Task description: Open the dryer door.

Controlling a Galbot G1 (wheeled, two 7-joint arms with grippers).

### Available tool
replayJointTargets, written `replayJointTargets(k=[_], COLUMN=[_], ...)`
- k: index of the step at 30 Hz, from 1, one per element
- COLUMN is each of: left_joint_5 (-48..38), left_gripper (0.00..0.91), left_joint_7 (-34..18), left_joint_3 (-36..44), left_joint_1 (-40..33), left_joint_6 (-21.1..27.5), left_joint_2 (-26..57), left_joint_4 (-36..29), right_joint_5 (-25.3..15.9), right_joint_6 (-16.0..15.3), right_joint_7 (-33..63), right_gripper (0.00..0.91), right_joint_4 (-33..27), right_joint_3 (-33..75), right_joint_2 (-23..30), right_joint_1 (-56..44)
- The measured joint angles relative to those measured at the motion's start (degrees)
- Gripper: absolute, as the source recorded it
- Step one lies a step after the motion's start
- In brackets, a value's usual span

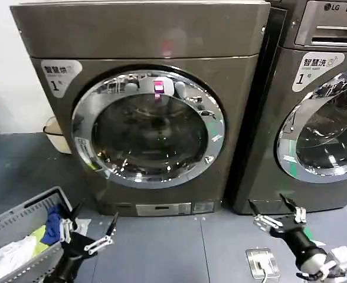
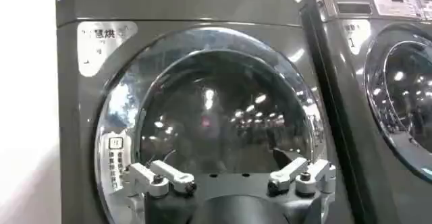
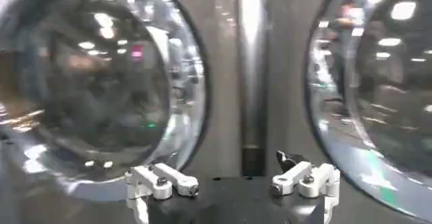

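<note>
While both grippers hang low, the dryer door stands shut above.

A grey laundry basket holding clothes sits left; an LG machine stands right.

Dryer door dead ahead of me at twelve o'clock, LG machine just beside it at two, laundry basket on the floor at eight, what may be a tub at ten against the wall.
</note>
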Motion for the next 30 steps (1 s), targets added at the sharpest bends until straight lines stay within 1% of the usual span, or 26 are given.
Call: replayJointTargets(k=[6, 11, 17, 23, 30], left_joint_5=[0.79, 1.14, 1.48, 1.78, 2.55], left_gripper=[0.907, 0.907, 0.907, 0.907, 0.907], left_joint_7=[0.02, 0.11, 0.11, 0.08, 0.09], left_joint_3=[-0.01, 0.27, 0.22, 0.12, 0.09], left_joint_1=[0.37, 0.34, 0.52, 0.84, 1.32], left_joint_6=[-0.14, -0.15, -0.21, -0.27, -0.36], left_joint_2=[-0.67, -1.32, -1.56, -2.12, -3.1], left_joint_4=[-0.3, -0.74, -0.97, -1.43, -2.02], right_joint_5=[2.59, 3.29, 4.3, 6.44, 9.42], right_joint_6=[1.56, 1.85, 2.16, 2.07, 1.41], right_joint_7=[-0.14, 0.28, 2.36, 4.15, 7.26], right_gripper=[0.907, 0.907, 0.907, 0.907, 0.907], right_joint_4=[-1.58, -3.44, -5.63, -7.84, -11.34], right_joint_3=[-4.85, -10.7, -18.69, -26.01, -35.26], right_joint_2=[-5.56, -9.78, -13.21, -15.08, -14.89], right_joint_1=[4.9, 10.62, 18.02, 26.48, 37.38])
